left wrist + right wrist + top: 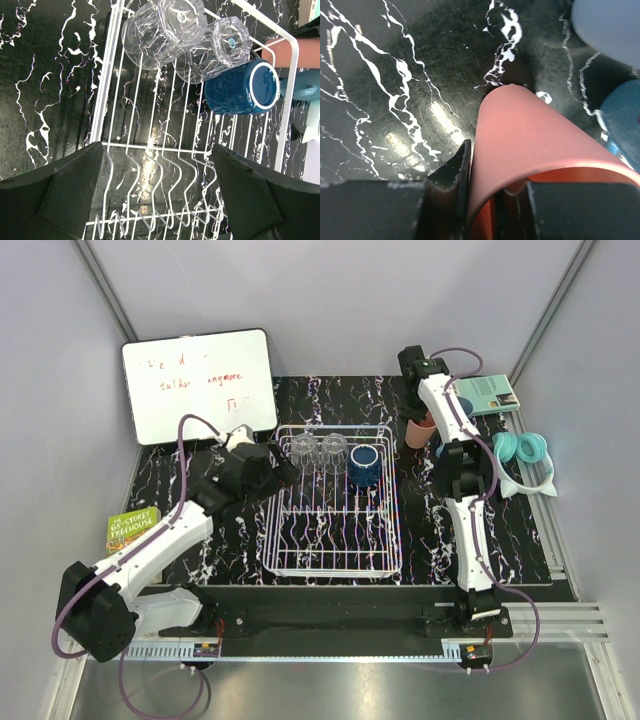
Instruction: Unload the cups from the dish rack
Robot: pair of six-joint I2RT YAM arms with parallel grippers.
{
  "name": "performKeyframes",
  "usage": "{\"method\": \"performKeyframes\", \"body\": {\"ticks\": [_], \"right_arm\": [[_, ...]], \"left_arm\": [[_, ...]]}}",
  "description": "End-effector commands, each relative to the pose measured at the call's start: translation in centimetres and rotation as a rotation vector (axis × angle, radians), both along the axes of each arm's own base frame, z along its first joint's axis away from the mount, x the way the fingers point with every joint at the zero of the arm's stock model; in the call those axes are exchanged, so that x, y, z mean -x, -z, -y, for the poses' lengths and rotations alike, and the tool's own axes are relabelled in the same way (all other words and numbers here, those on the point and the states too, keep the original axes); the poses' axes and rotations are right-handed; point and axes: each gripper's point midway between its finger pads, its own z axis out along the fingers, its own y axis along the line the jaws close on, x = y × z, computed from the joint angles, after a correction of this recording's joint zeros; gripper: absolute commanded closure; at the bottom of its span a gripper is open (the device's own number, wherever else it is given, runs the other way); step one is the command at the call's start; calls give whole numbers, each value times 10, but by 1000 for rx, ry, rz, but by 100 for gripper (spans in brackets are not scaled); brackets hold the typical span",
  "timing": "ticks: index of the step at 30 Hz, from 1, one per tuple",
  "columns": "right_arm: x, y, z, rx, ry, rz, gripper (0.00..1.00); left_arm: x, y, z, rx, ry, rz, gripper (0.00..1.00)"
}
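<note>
1. Top view — the white dish rack [335,540] sits centre, with two clear glasses [303,450] and a navy mug [364,466] at its far end; the salmon-pink tumbler [419,431] stands just right of it, outside.
2. Left wrist — the left gripper [157,150] hovers over the rack, jaws wide and empty.
3. Right wrist — the right gripper [487,195] pinches the tumbler's wall.

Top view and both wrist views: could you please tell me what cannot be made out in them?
Top view: the whiteboard writing is too small to read.
Top view: the right arm covers part of the pink cup and the blue mug.
Right wrist view: a pale shape at the top right is too blurred to identify.
Left wrist view: the bottom edge cuts off the rack's near end.
</note>
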Motion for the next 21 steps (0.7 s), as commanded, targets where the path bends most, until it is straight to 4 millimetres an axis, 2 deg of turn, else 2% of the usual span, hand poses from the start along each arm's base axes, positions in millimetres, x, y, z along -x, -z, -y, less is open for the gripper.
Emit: {"method": "performKeyframes", "body": {"ticks": [1,4,8,11,14,21], "right_arm": [[-11,1,-8,-31,-29,30,100],[-10,8,-9,-38,-39,16,100],[-11,5,-12,-49,-51,22,99],[-11,-8,-9,-41,-50,45,89],[-11,-34,-9,-45,-50,95,78],[-5,-88,-14,-89,-78,190,66]], "left_arm": [[-9,-22,8,26,23,51,6],[-9,-21,8,26,20,50,6],[-8,-19,8,23,23,46,6],[-8,-19,8,21,26,46,6],[-8,-19,7,18,26,48,6],[-8,-23,8,14,41,59,5]]}}
